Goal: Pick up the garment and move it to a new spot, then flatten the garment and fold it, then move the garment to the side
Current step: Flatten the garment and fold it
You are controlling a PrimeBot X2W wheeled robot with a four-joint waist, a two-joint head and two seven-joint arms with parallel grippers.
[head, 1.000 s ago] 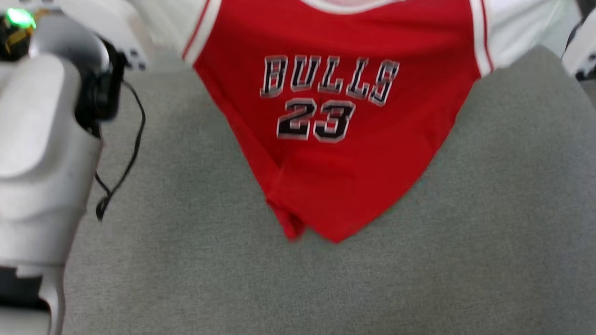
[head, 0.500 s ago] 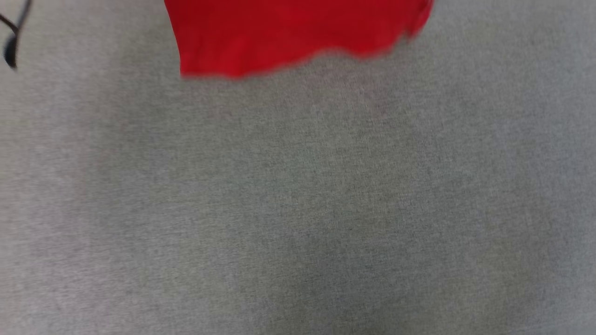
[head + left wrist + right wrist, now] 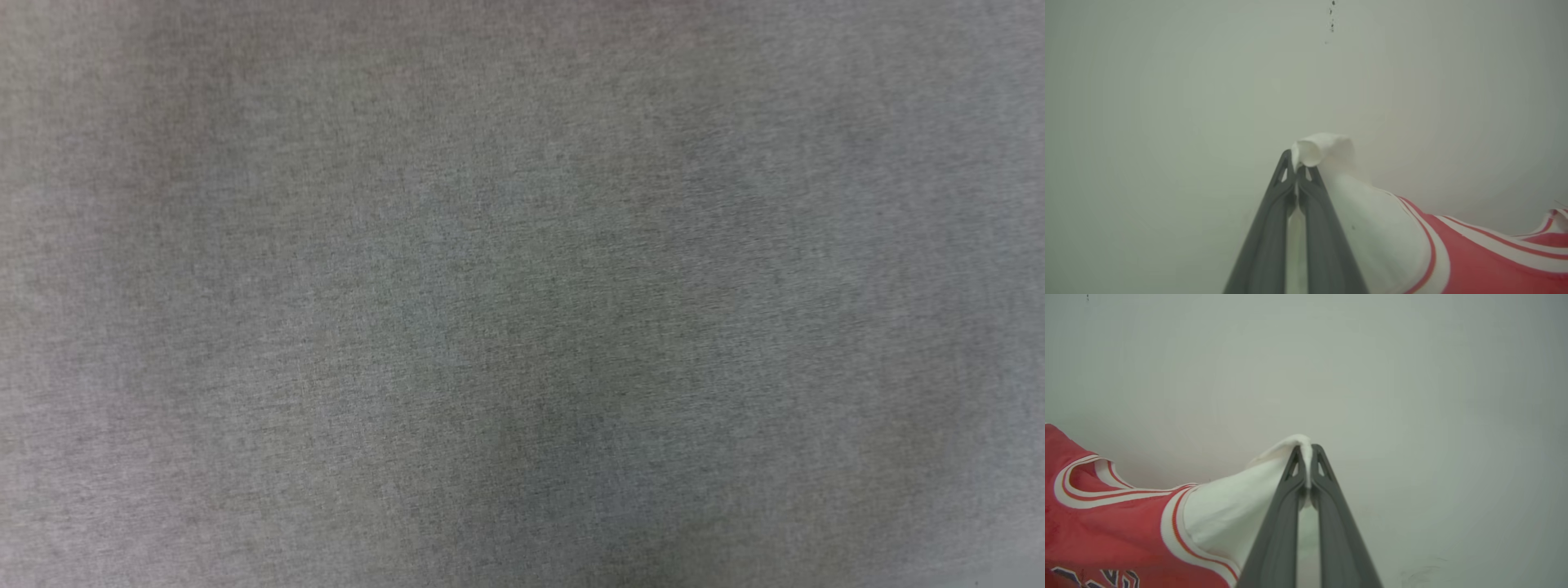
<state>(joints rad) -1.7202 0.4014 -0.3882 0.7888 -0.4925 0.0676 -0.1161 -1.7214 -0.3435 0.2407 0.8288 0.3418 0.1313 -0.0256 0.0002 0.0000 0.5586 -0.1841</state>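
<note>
Dark fingers of the left gripper [image 3: 1296, 171] pinch one white sleeve [image 3: 1367, 220] of the garment [image 3: 1478, 265]. The right gripper [image 3: 1306, 457] pinches the other sleeve [image 3: 1229, 506]. The red shirt hangs between them, with a pale wall [image 3: 1167, 81] behind. The head view shows grey cloth [image 3: 522, 294].

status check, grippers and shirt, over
Left gripper shut on one white sleeve, right gripper on the other. Garment held up between them. Grey surface below, nothing blocking.

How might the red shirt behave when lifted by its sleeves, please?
Probably floppy: the garment droops from the left tool and right tool. Likely light: small sleeve pinches hold it. Might slip: little fabric is gripped.
</note>
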